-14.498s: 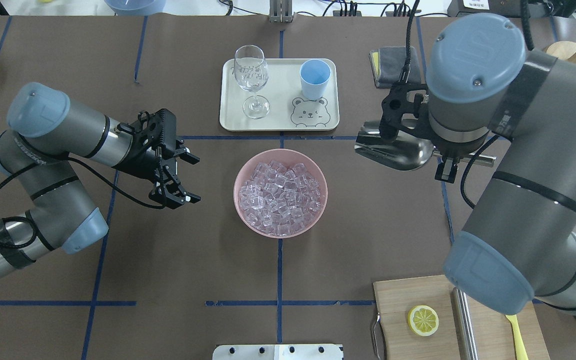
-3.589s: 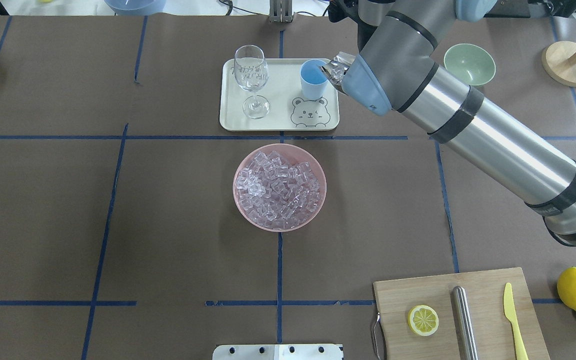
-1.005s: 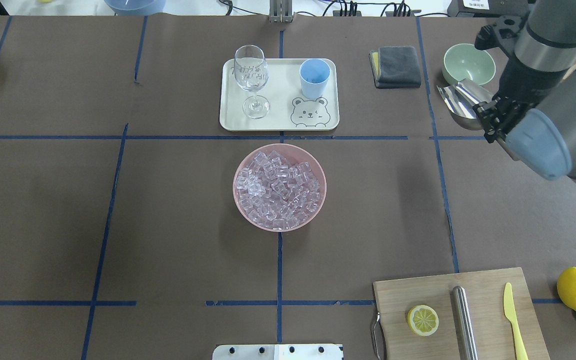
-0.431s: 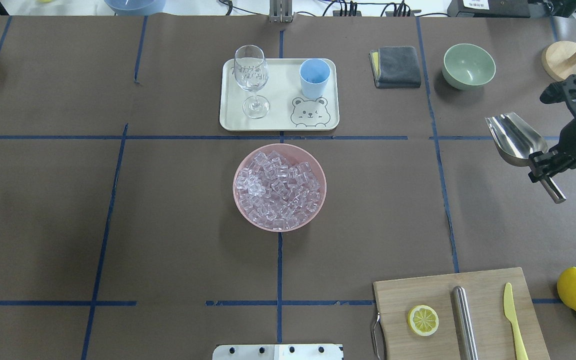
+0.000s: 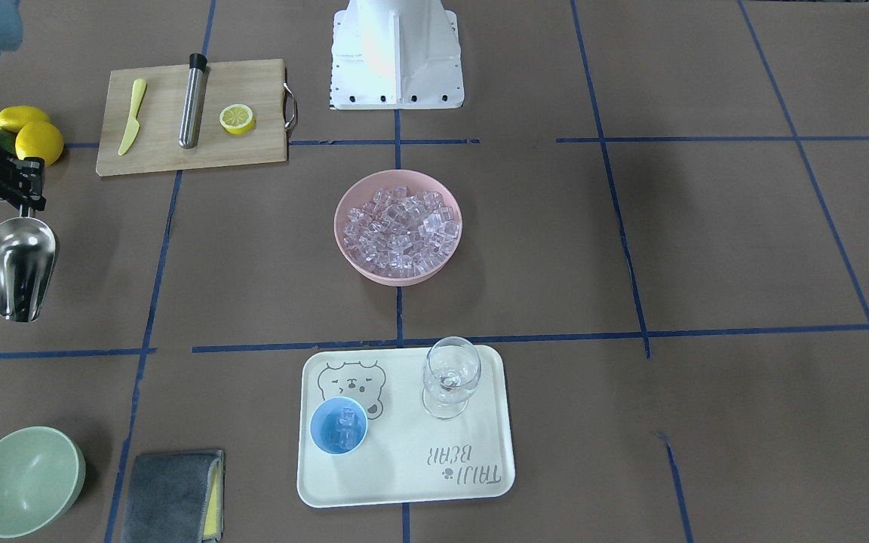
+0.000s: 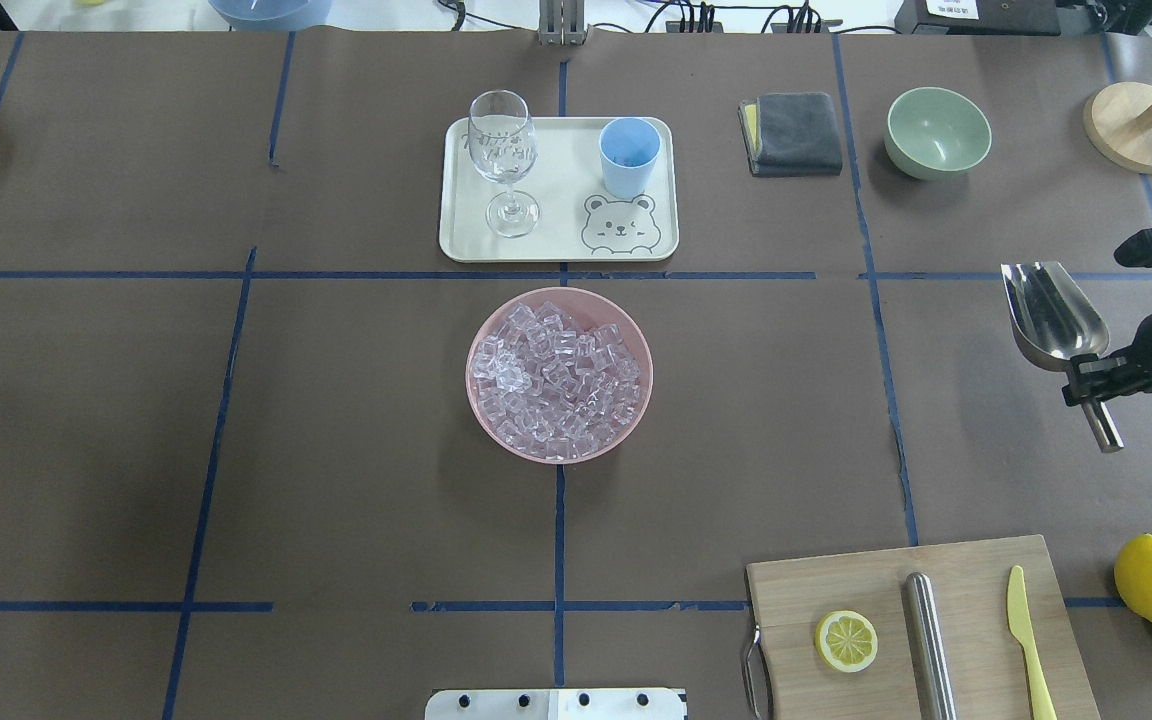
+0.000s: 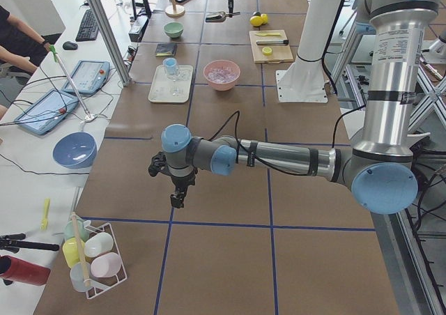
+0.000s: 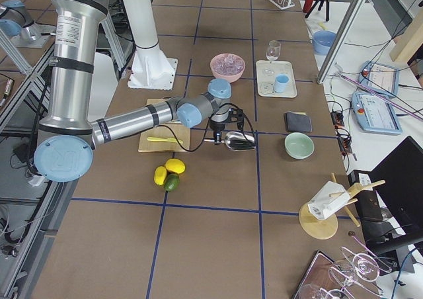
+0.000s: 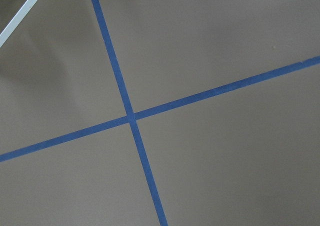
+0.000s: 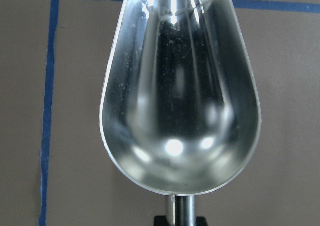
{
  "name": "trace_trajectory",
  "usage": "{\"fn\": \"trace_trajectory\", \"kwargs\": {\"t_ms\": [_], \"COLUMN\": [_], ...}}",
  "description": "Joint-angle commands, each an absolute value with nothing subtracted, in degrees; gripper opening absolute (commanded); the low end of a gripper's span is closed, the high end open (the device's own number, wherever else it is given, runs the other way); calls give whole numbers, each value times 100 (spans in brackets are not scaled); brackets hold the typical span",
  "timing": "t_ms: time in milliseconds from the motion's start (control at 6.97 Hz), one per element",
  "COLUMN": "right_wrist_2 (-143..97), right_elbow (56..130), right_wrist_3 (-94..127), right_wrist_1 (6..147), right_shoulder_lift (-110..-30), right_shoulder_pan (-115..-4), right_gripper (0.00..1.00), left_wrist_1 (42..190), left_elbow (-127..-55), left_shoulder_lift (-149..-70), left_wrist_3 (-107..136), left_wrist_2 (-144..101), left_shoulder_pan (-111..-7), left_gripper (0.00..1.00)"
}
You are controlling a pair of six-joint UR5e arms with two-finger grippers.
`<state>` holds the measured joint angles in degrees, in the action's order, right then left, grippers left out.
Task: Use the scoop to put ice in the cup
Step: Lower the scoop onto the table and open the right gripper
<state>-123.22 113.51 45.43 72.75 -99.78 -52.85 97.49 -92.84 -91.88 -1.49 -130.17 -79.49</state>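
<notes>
1. Brown paper-covered table [image 6: 336, 400] with a blue tape grid; both arms stand out toward its ends.
2. Tray [image 6: 561, 200], far centre, carries the cup [image 6: 629, 160] and a wine glass [image 6: 503, 150].
3. Pink bowl [image 6: 470, 380] at table centre, heaped with ice [image 6: 558, 378]. It is the supply, set just robot-side of the tray so the carry is short.
4. Scoop [image 6: 1054, 315] is held level at the right side, well apart from bowl and cup, its trough bare. The right gripper [image 6: 1094, 385] is clamped on the handle behind the trough, leaving the mouth free.
5. Left gripper [image 7: 177, 201] hangs low over bare table and carries nothing visible. It stands wide open.
6. The cup is upright beside the bear print, with a few cubes [image 5: 344, 428] inside. At least one load looks delivered.
7. Green bowl [image 6: 938, 130] and grey cloth [image 6: 796, 130] lie near the scoop-to-tray line. The glass is the likeliest casualty.
</notes>
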Motion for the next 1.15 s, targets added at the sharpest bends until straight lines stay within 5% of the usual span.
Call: {"fn": "trace_trajectory", "kwargs": {"t_ms": [0, 574, 718, 1005], "right_wrist_2": [-11639, -11715, -11716, -11655], "right_elbow": [11312, 11276, 11268, 11241], "right_wrist_3": [5666, 5678, 5669, 5686], "right_wrist_1": [6803, 6864, 6864, 6864], "right_shoulder_lift": [-9976, -9817, -9852, -9896], "right_shoulder_pan": [-4345, -4017, -4025, -4025], "right_gripper": [0, 0, 12, 100], "left_wrist_1": [9756, 9765, 9765, 9765], "left_elbow": [-9203, -9167, -9158, -9158], "left_shoulder_lift": [-9211, -9255, -9255, -9255], "left_wrist_3": [-149, -149, -149, -149], "left_wrist_2": [-13017, -13017, -13025, -13017], "left_shoulder_pan": [-7963, -7963, -7963, -7963], "left_gripper": [100, 100, 100, 100]}}
